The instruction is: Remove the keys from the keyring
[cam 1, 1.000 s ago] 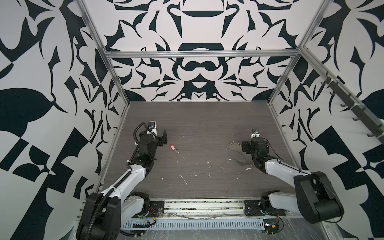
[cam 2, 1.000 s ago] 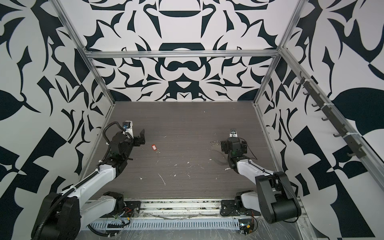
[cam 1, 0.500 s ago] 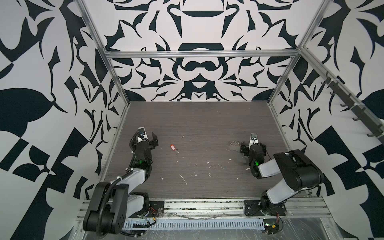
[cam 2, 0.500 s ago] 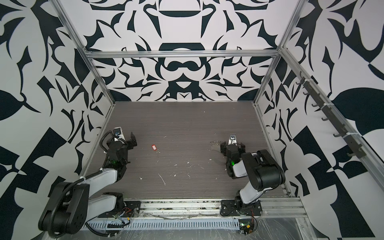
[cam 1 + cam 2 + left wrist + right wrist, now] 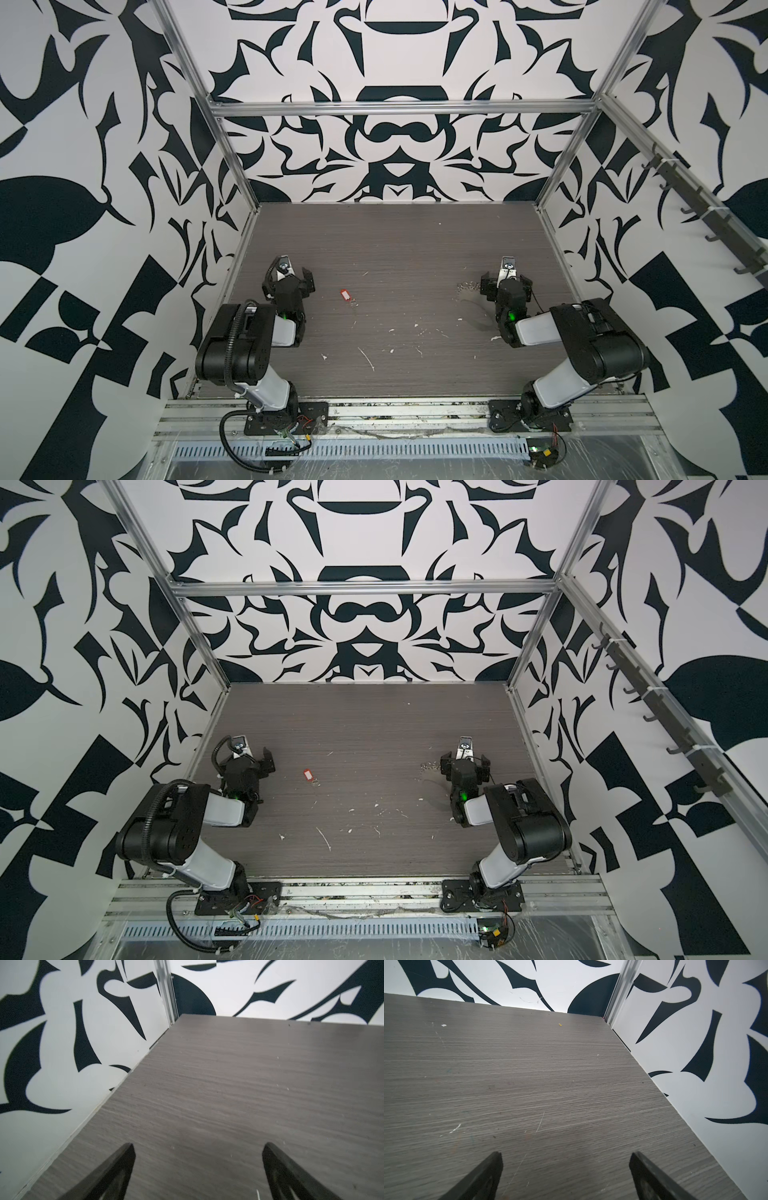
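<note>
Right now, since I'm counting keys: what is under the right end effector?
The right wrist view shows only bare table ahead of the open right end effector. In both top views the keys lie well to the left of it. The spot beneath its body is covered.

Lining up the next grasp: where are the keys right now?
In both top views the keys lie on the table left of centre, near the open left gripper, with the red tag.

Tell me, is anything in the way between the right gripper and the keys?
Nothing visible is. In a top view the keys lie on the table well away from the open, empty right gripper, on its side toward the middle, with only debris on the wood between them. The right wrist view does not show them.
</note>
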